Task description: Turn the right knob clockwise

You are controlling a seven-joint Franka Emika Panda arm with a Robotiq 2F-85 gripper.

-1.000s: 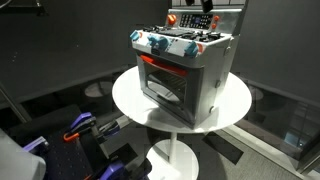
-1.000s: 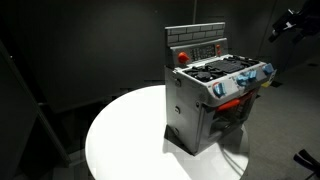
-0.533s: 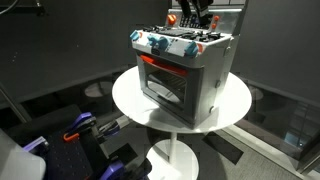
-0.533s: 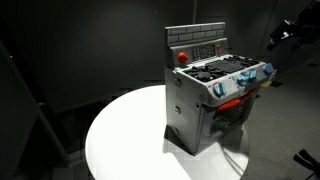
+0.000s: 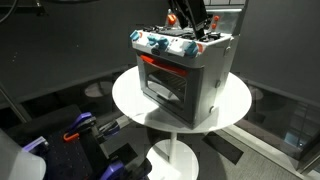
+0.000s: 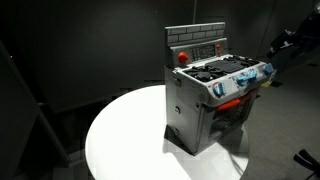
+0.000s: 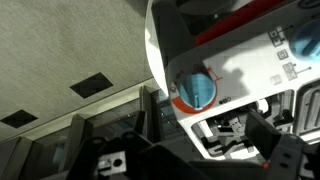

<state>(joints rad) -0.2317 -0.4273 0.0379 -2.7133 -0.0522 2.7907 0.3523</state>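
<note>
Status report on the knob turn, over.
Gripper near toy stove knob row, jaws unclear. Blue knob in wrist view, not gripped. No obstruction seen.

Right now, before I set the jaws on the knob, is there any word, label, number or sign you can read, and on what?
No text can be read in any view.
In the wrist view, small grey marks on the white panel beside the blue knob: too blurred to read.
In both exterior views, the toy stove and its back panel: no lettering large enough to make out.
</note>
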